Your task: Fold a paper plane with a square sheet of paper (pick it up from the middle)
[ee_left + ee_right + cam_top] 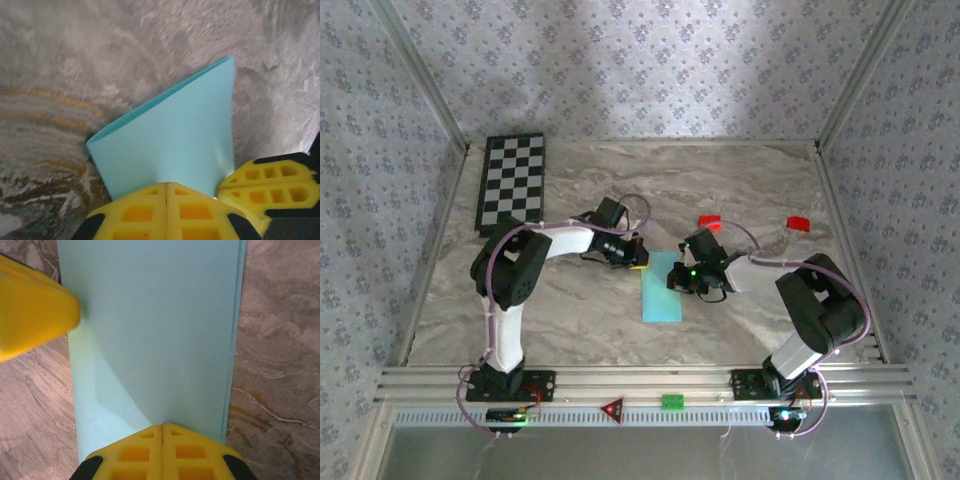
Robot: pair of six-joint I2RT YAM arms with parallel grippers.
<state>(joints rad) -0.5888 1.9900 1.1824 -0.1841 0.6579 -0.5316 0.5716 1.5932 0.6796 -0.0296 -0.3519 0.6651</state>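
Observation:
The light cyan-blue sheet of paper [662, 290] lies on the marble table, folded in half into a narrow rectangle. My left gripper [638, 258] is shut, its yellow tips resting on the paper's far left corner. In the left wrist view the paper [175, 140] spreads out from my shut left gripper [166, 184], with the right gripper's fingers [270, 185] beside it. My right gripper [678, 275] is shut too and presses on the far right edge. In the right wrist view its tips [162, 426] sit on the paper [155, 330], the doubled edge runs along the right, and the left gripper's fingers [30, 315] touch the sheet.
A black-and-white checkerboard [512, 183] lies at the back left. Two small red blocks [709, 222] [798, 224] sit behind the right arm. A green block [672, 402] and a red triangle [613, 407] rest on the front rail. Patterned walls enclose the table.

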